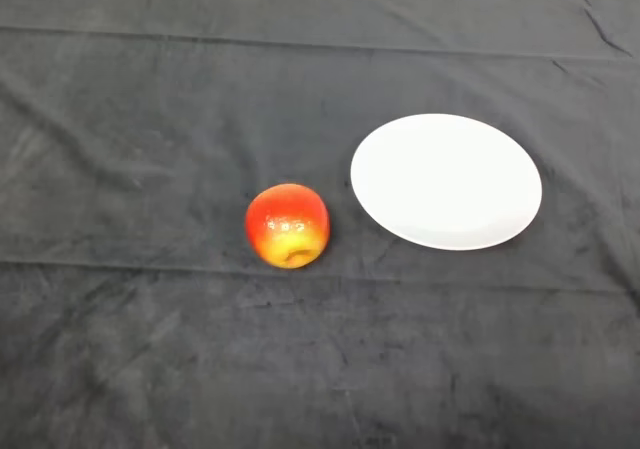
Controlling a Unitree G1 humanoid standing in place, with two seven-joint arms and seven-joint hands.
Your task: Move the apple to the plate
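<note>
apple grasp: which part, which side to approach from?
Grip the apple around its widest middle, coming from above and from the robot's left. It is round and sits alone on the cloth, its yellow patch facing the camera. The plate lies close on its right, so the left and top are freest. No stem worth gripping shows.

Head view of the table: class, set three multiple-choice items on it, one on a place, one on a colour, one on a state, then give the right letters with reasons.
1. Where does the apple lie relative to the plate?
A. on it
B. to its left, on the cloth
C. behind it

2. What colour is the plate?
A. white
B. blue
C. black

3. What does the plate hold?
A. the apple
B. a cup
C. nothing

Answers:
1 B, dark cloth shows between apple and rim.
2 A, its whole surface is plain white.
3 C, its surface is bare.
</note>
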